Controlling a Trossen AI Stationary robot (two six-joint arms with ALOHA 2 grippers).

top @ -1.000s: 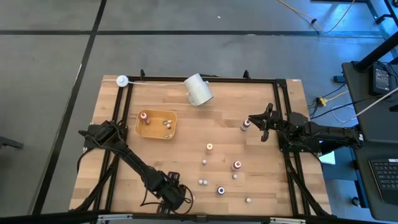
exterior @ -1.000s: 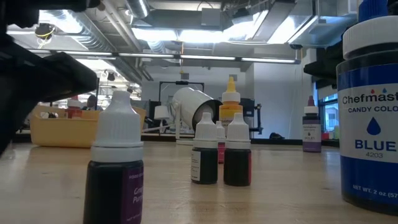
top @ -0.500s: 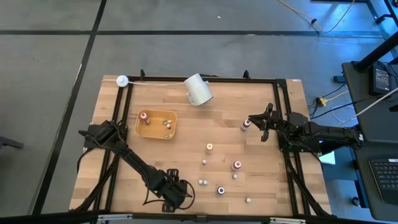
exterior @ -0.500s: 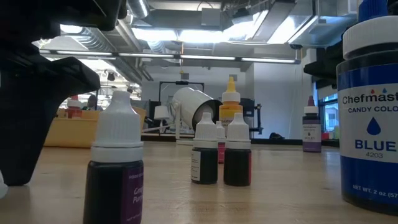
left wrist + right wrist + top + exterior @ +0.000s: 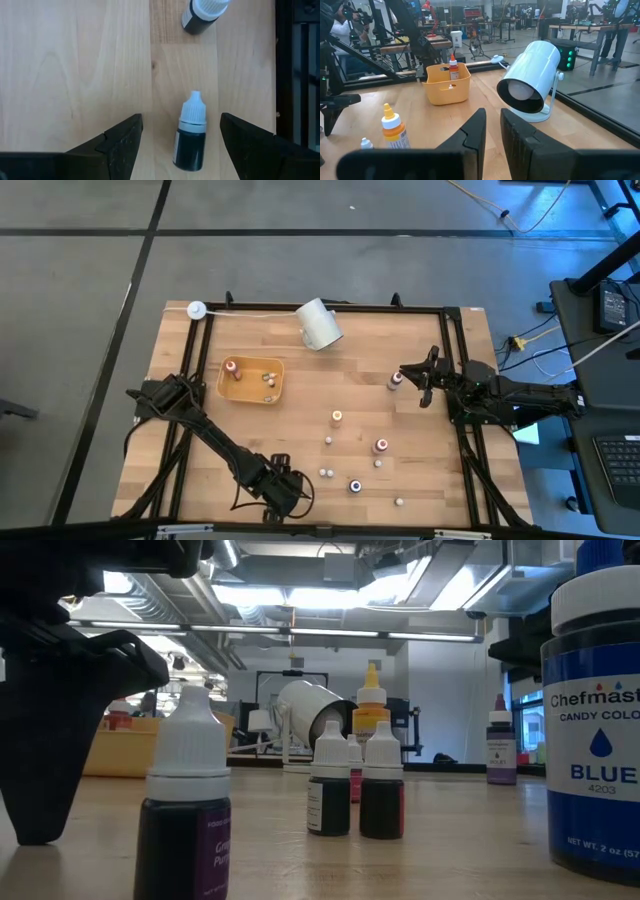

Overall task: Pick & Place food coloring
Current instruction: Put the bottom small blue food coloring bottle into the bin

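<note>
Table: a pale wooden tabletop inside a black frame is seen from above, with both dark arms reaching over it.
White lamp-like cylinder: a large white cylindrical object is seen lying tilted near the far edge; its dark round opening is shown in the right wrist view.
Tray: a shallow yellow-orange plastic tray is placed left of centre; a red-capped dropper bottle and a few small pale pieces are held inside it.
Left gripper: the left gripper is lowered at the near edge of the table with its two dark fingers spread wide on either side of one bottle, neither seen touching it.
Right gripper: the right gripper is held at the right side of the table with its fingers slightly apart and nothing between them, just beside a red-capped bottle.
Food coloring: small dropper bottles are scattered over the near right part of the table, whitish or dark-bodied, with orange, red, blue and white caps.
Bottle between the fingers: a small dark-bodied dropper bottle with a white conical cap is seen lying on the wood; a second one of the same kind is cut off at the picture's edge.
Hard to make out: the label print on the bottles is too small from above; only part of a blue bottle at the low view's edge is shown.
</note>
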